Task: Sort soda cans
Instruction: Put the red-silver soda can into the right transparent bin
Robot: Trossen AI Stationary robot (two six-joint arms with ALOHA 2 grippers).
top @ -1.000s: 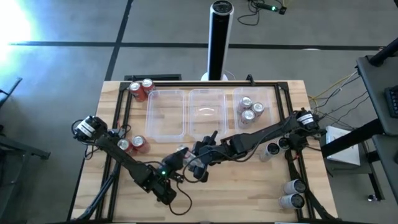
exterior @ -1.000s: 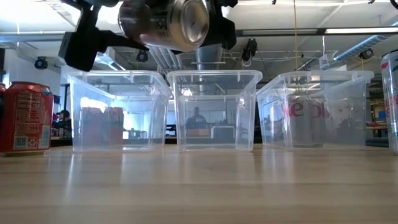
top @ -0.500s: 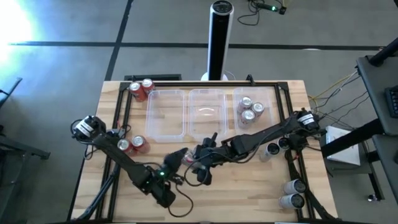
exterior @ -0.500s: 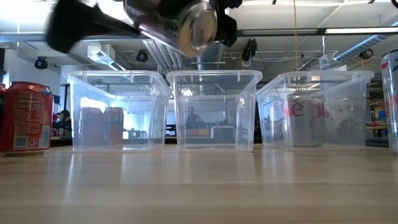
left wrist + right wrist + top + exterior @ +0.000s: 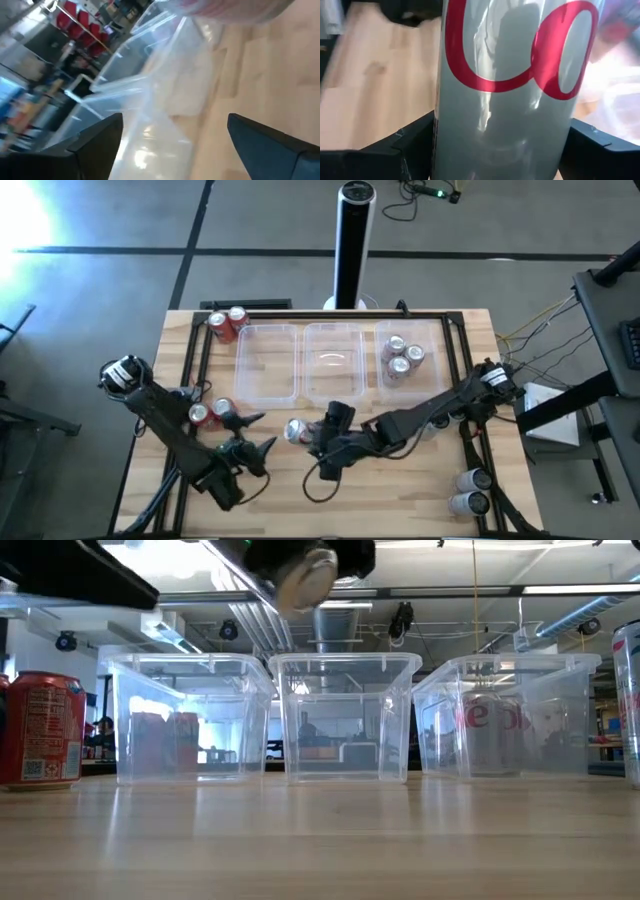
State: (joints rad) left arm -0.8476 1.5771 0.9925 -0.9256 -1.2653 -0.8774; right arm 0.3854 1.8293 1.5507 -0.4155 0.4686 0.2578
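Observation:
In the high view a silver soda can [image 5: 297, 430] with red lettering [image 5: 505, 75] hangs above the table's middle, with my right gripper [image 5: 312, 438] shut on it. My left gripper [image 5: 255, 432] stands open and empty a little to the can's left. Two red cans [image 5: 211, 413] stand on the table by the left arm, and two more [image 5: 226, 322] at the far left. Silver cans [image 5: 401, 357] stand in the right tub [image 5: 437, 340]. In the low view the held can [image 5: 300, 568] shows at the top. My right gripper pinches the can's round side wall [image 5: 445, 135] between its two fingers [image 5: 412, 142], one on each side of the body. The fingers come from the table's right, about level. The can is lifted clear and tilted, one silver end [image 5: 307, 576] facing the near edge.
Three clear tubs stand in a row at the far side: left [image 5: 268, 385], middle [image 5: 332, 340], right. Silver cans [image 5: 436, 420] stand under the right arm. Two silver cans [image 5: 470, 490] stand at the near right. Bare wood lies along the near edge.
My left gripper has drawn away from the can toward the table's left edge and now stands apart from it. My right gripper keeps the can, which has risen a little in the low view and turned its silver end more toward the near edge.

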